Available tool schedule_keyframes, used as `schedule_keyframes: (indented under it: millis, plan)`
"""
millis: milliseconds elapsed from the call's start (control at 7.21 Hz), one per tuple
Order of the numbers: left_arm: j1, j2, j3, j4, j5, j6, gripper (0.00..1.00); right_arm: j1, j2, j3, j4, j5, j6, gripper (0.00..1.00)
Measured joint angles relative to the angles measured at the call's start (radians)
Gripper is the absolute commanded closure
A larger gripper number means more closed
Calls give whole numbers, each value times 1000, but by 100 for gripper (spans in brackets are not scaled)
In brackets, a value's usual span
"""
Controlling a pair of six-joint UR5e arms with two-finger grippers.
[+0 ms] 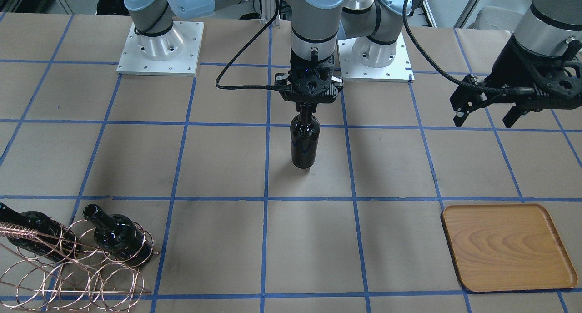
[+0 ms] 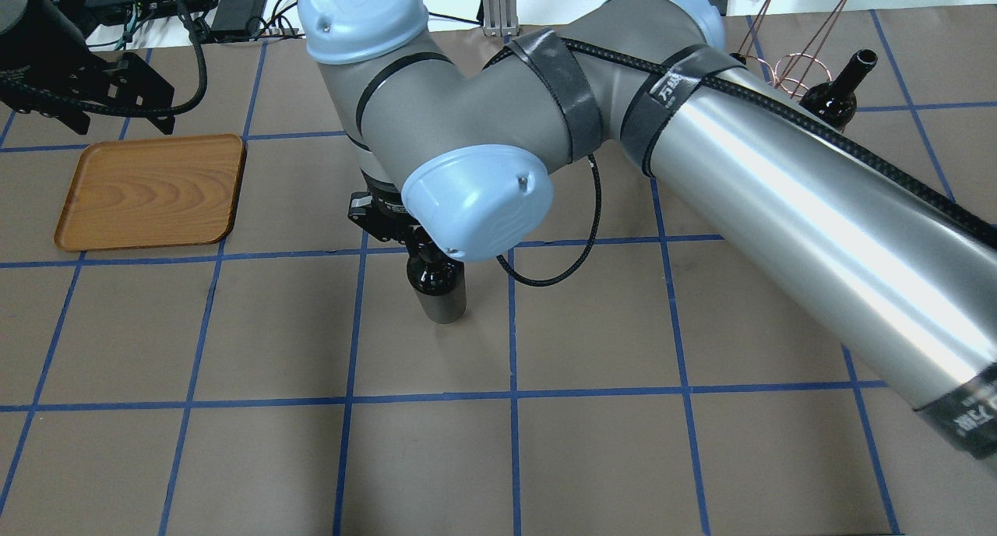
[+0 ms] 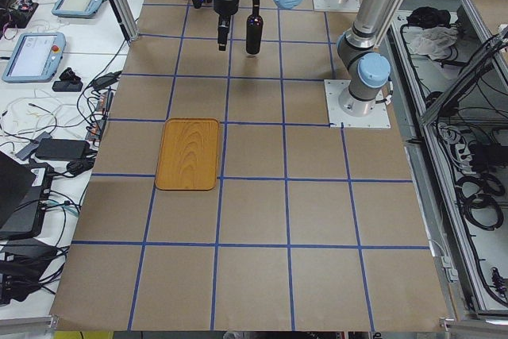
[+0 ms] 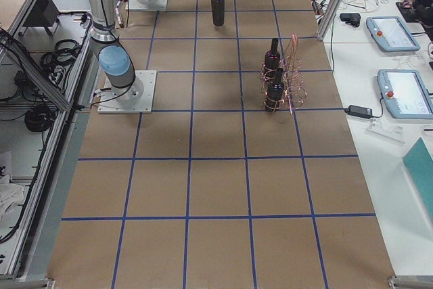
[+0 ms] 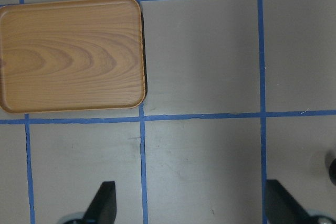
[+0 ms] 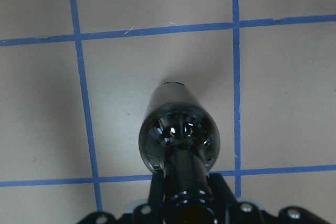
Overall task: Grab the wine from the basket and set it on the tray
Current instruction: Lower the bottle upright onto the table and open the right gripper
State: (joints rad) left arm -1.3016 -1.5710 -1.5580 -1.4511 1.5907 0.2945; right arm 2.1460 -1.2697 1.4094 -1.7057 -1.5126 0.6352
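One wine bottle (image 1: pixel 304 142) is out of the basket (image 1: pixel 68 267) and stands straight up with its mouth on top, well apart from the tray (image 1: pixel 507 247). The right pincer (image 1: pixel 307 107) comes down from above and is closed tight on the bottle's thin neck, with one finger on each side. Nobody can tell from these pictures if the bottle's bottom touches the surface (image 1: pixel 218 167) or hangs just over it. The bottle is dark and shiny, and it is between the tray and the basket, about in the middle. The tray is flat, made of light brown wood with curvy lines in it, and has round corners and a low rim. The left pincer (image 1: pixel 485 119) hangs up in the air near the tray, on the side of the tray that faces the held bottle. Its two fingers are spread wide apart and hold nothing. In its own camera the tray fills the top left corner, and the two black fingertips (image 5: pixel 105 203) show at the bottom, over bare surface beside the tray. The basket sits far from the tray, at the other end of the surface. It is made of many round pink-gold wire rings. Two more bottles (image 1: pixel 119 238) lie slanted in its rings, side by side, with their open mouths pointing away from the tray. Blue lines (image 1: pixel 266 240) cut the brown surface into squares, and the tray lies just beside two of those lines.
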Motion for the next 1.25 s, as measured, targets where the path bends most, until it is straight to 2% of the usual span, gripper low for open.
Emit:
schedule_keyframes:
  millis: [416, 555, 1109, 1248]
  plan:
    - [-1, 0, 0, 0, 0, -1, 0, 5, 5, -2, 0, 13, 28, 90]
    - [-1, 0, 0, 0, 1, -1, 0, 7, 7, -2, 0, 15, 34, 82]
    - [-2, -1, 0, 0, 0, 0, 0, 13, 13, -3, -3, 17, 50, 73]
    - [-3, -1, 0, 0, 0, -2, 0, 14, 13, -3, -4, 17, 52, 53]
